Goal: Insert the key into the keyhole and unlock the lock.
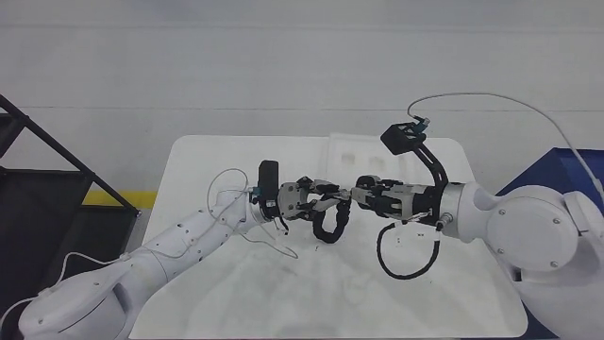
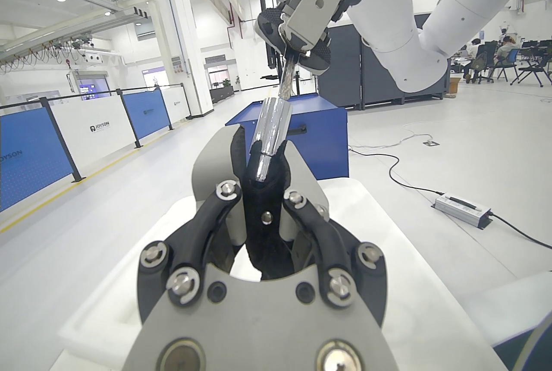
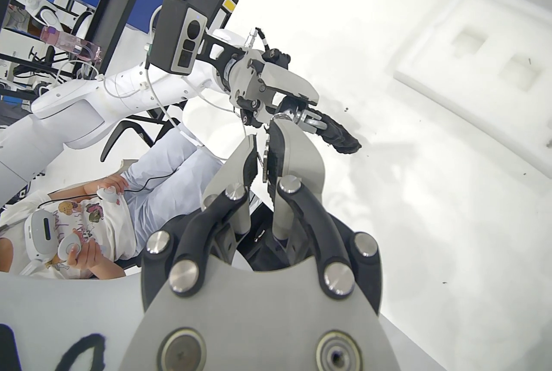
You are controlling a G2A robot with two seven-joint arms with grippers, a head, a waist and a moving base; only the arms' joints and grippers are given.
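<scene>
The step in hand looked like seating the key (image 2: 286,77) fully, since much of its blade was bare between the right gripper (image 3: 262,148) and the mouth of the lock (image 2: 271,127). To do that well, the blade would need to stay in line with the chrome barrel while the right arm pushed straight along it. The left arm should hold firm, so that the barrel did not tip or slide back. Turning would be best left until the blade had gone fully home, because a twist on a half-entered key could bend it or slip it out of the pads.

The left gripper (image 2: 263,161) was closed tightly on the lock's dark body, with the chrome barrel standing out past its fingertips. The black cable (image 3: 338,135) hung below. The right gripper was pinched narrow on the head of the key. Both met in the air over the middle of the table (image 1: 453,293), with the lock to the left and the key to the right. A white foam tray (image 3: 435,45) lay on the far side.
</scene>
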